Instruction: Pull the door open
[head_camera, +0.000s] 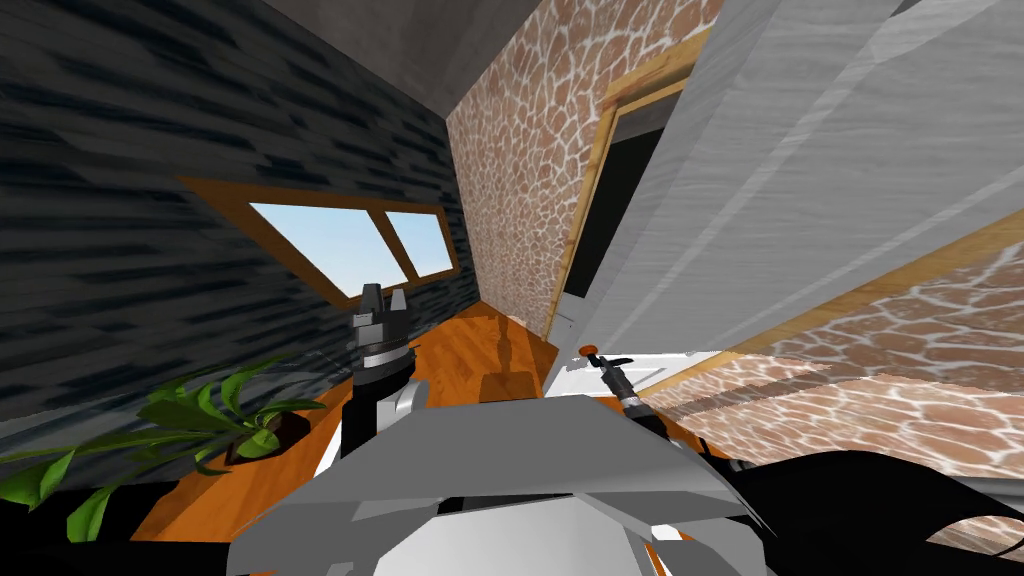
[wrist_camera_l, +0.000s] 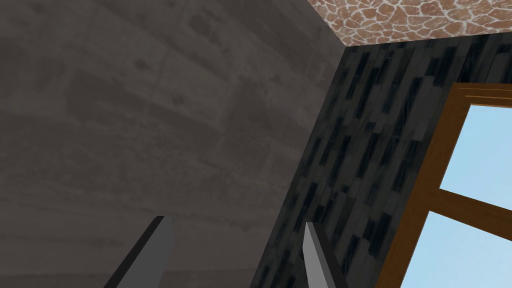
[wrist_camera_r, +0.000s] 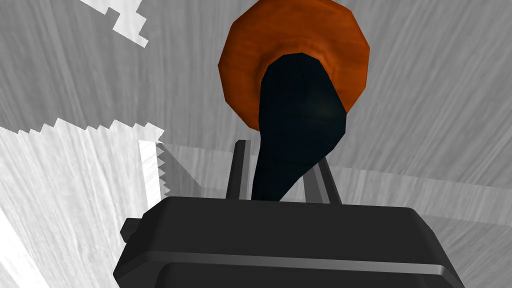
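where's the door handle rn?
The door handle is on the grey door, on the robot's right in the head view. Its black lever, off an orange round plate, is at the open fingers of the right gripper.

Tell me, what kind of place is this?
Probably a room in a house: a wooden floor, a potted plant near a framed window, and a grey door whose dark handle the open right gripper is at.

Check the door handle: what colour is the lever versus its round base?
Black lever, orange-brown round base, on a grey door; clearest in the right wrist view.
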